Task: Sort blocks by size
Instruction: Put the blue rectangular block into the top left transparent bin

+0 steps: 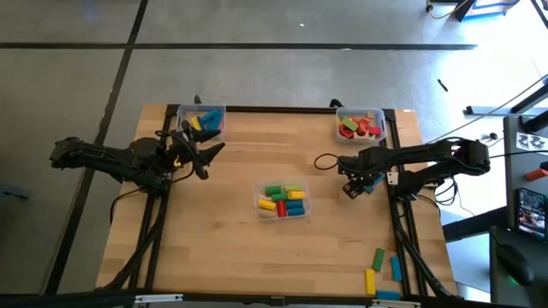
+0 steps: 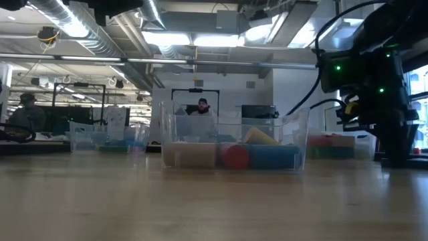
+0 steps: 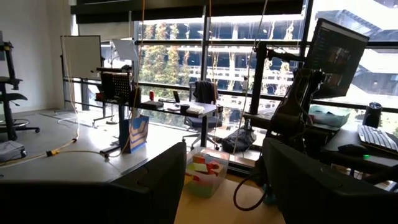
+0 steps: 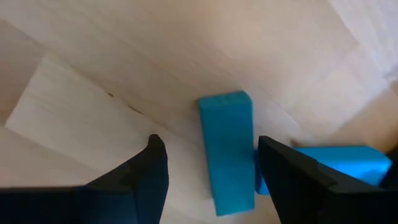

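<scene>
Open workshop room beyond — ducts overhead, big windows. Pale wooden table [image 1: 223, 248] with three clear bins [image 1: 282, 200] of blocks [image 1: 276, 206]. Right end effector [image 4: 211, 180] spread, straddling a flat-lying blue block [image 4: 226, 149] — not gripping. Left end effector [image 1: 202, 154] parted, empty, beside the far-left bin.

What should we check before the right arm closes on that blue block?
1. Right end effector open: ok.
2. Blue block flat on the table, between the fingers: ok.
3. Second blue block clear of the grasp: not ok, it lies right by one finger.
4. The two blocks touching: cannot tell.
5. Left end effector out of the way: ok, open beside the far-left bin.
</scene>
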Robot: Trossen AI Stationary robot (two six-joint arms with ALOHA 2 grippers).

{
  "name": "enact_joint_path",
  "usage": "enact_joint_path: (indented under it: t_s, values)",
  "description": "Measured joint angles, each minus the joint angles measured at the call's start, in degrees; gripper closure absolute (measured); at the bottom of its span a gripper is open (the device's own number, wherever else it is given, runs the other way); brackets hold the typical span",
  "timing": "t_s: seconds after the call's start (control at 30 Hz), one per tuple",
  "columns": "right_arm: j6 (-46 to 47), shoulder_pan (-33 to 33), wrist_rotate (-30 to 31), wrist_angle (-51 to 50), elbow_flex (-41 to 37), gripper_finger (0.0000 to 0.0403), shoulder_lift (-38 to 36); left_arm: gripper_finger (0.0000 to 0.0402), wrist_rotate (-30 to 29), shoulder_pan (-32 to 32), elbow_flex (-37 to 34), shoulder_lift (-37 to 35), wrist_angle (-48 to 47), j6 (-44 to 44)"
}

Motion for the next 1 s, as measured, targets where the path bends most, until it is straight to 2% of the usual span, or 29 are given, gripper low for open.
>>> enact_joint_path:
  t_s: [0.23,0.33,0.63,0.77,0.87,1.0]
  values:
    - [-0.08,0.0,-0.27,1.99,-1.24,0.0167,-0.15,0.0192,0.0,0.0,0.0,0.0,0.13,-0.02]
    - [-0.1,0.02,-0.15,2.23,-1.28,0.0182,-0.11,0.0192,0.0,0.0,0.0,0.0,0.15,-0.02]
    - [-0.81,0.04,0.18,3.14,-1.41,0.0294,-0.02,0.0192,0.0,0.0,0.0,0.0,0.13,-0.02]
    - [-2.13,0.0,1.7,3.48,-1.35,0.0329,-0.04,0.0192,0.0,0.0,0.0,0.0,0.15,-0.02]
    - [-3.17,0.0,2.18,3.47,-1.28,0.0333,-0.04,0.0192,0.0,0.0,-0.02,0.0,0.15,-0.02]
    - [-3.33,0.02,2.21,3.35,-0.63,0.0321,0.06,0.0192,0.0,0.0,-0.02,0.0,0.15,-0.02]
